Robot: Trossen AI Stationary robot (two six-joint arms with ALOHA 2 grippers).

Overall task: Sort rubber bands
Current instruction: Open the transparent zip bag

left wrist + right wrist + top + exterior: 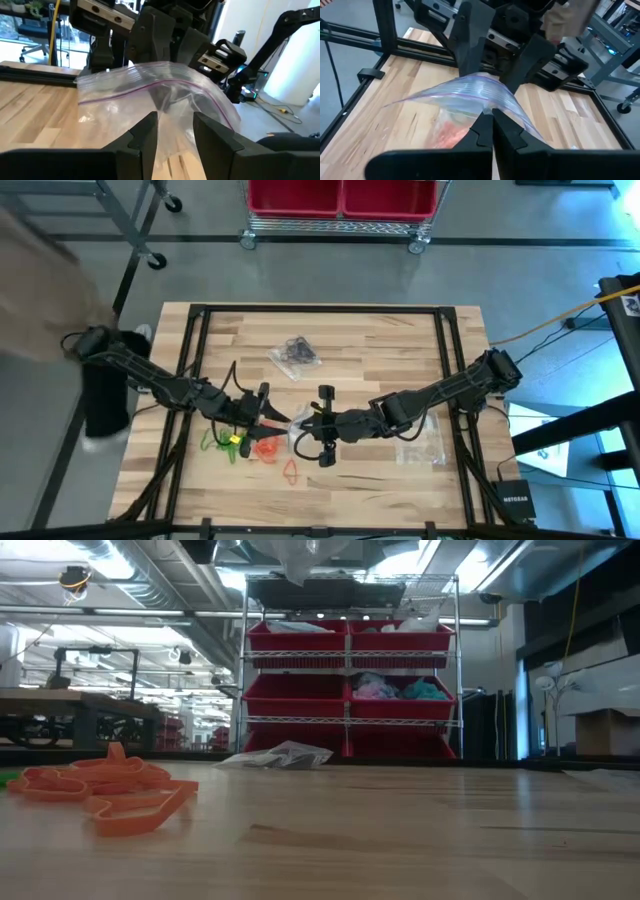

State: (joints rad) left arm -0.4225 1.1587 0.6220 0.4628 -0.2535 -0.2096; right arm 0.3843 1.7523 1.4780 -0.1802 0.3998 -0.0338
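Where the low camera looks across the pale wooden bench (400, 840), a little heap of orange-red rubber bands (110, 792) lies closest, flat on the wood. From above, that heap (267, 448) sits a little left of the middle, with one more orange loop (291, 470) just in front of it and some bright green rubber bands (218, 442) beside it on the left.

Just behind these loops, both arms meet at the middle of the bench. The left gripper (268, 402) and the right gripper (322, 425) face each other over a clear plastic zip bag with a purple seal line (165, 95), lifted off the wood. The right jaws are pressed together on a fold of this bag (470, 100). The left jaws stand a little apart with bag plastic between them; I cannot tell if they pinch it. Something orange shows faintly through the plastic in the right wrist view.

Farther back lies a second clear bag with black rubber bands inside (296, 355). A third clear bag (421, 438) lies by the right arm.

Off the bench on the right, a small black box (515, 498) reads "NETGEAR". Far behind stands a wire shelf with red bins (348, 690).
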